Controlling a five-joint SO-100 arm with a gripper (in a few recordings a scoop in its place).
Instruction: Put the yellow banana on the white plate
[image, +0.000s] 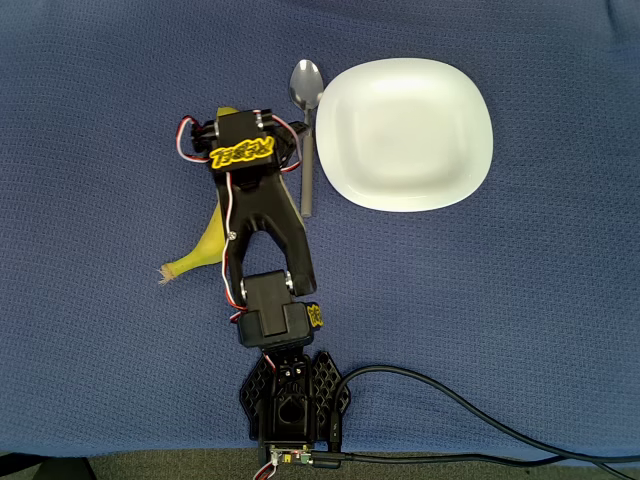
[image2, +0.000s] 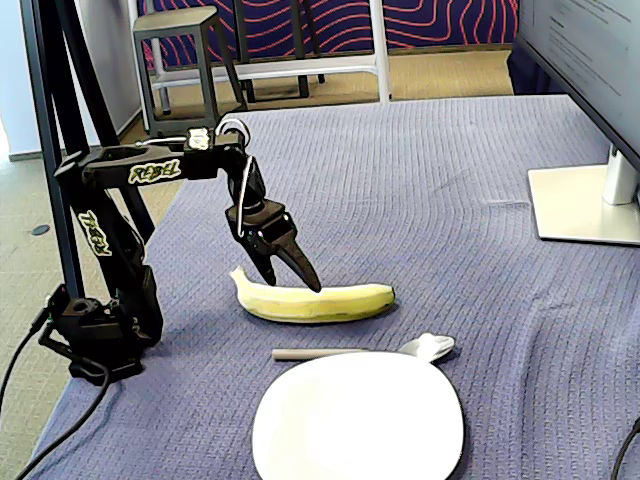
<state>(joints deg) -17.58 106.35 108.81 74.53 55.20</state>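
The yellow banana (image2: 330, 303) lies flat on the blue cloth, its stem end toward the arm's base. In the overhead view the banana (image: 205, 245) is partly hidden under the black arm, with its tip showing again near the wrist. My gripper (image2: 292, 284) is open, pointing down, and its two fingertips sit just above the banana's left half; whether they touch it I cannot tell. The white plate (image2: 357, 425) sits empty near the front of the fixed view, a short way from the banana. In the overhead view the white plate (image: 405, 135) is at the upper right.
A grey metal spoon (image2: 350, 352) lies between the banana and the plate; the spoon (image: 306, 120) runs along the plate's left edge. A monitor stand (image2: 585, 205) stands at the right. Cables (image: 470, 410) trail from the arm's base (image: 290, 395).
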